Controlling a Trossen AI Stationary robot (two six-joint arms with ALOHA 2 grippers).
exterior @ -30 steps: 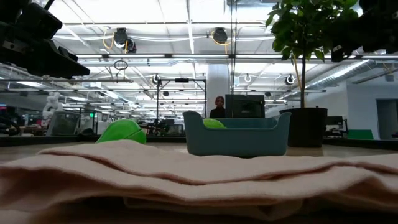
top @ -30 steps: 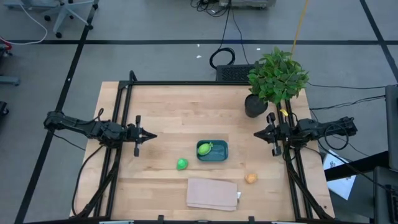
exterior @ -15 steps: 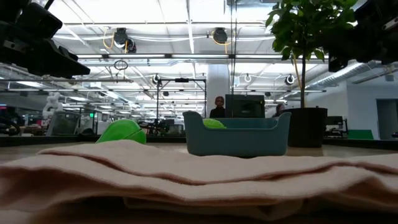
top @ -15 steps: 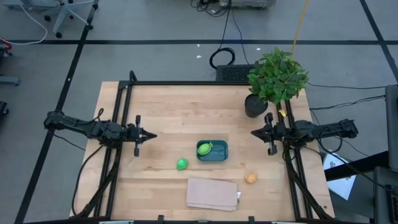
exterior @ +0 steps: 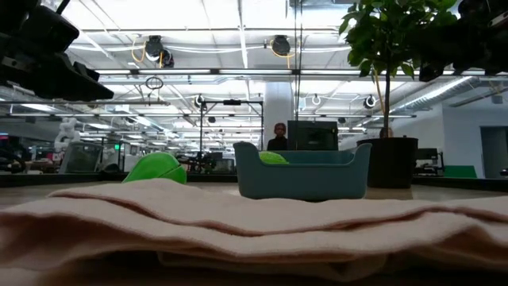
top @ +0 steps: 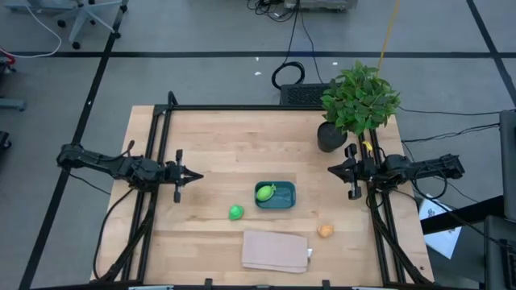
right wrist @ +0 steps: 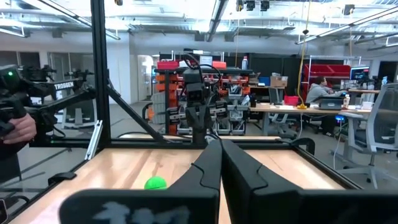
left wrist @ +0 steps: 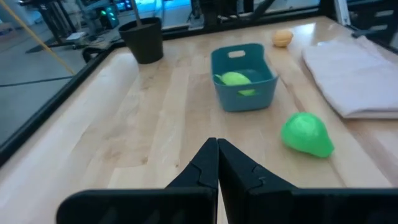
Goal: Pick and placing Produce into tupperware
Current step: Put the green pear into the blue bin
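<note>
Both claws pinched shut, empty: left gripper point(top: 197, 175) and right gripper point(top: 332, 171) at the table's sides. Yellow-green fruit point(top: 264, 192) sits in the teal tupperware point(top: 284, 198); bright green fruit point(top: 235, 213) just beside it and orange fruit point(top: 325, 230) near the folded cloth point(top: 274, 250) wait. I reckon either could roll off if nudged with closed fingers.

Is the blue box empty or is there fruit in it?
Not empty. The blue box holds one yellow-green fruit; the bright green fruit and orange fruit lie outside.

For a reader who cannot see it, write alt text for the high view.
A teal container holding a yellow-green fruit sits mid-table, with a green fruit and an orange fruit loose nearby. The shut left gripper and right gripper wait at either side.
</note>
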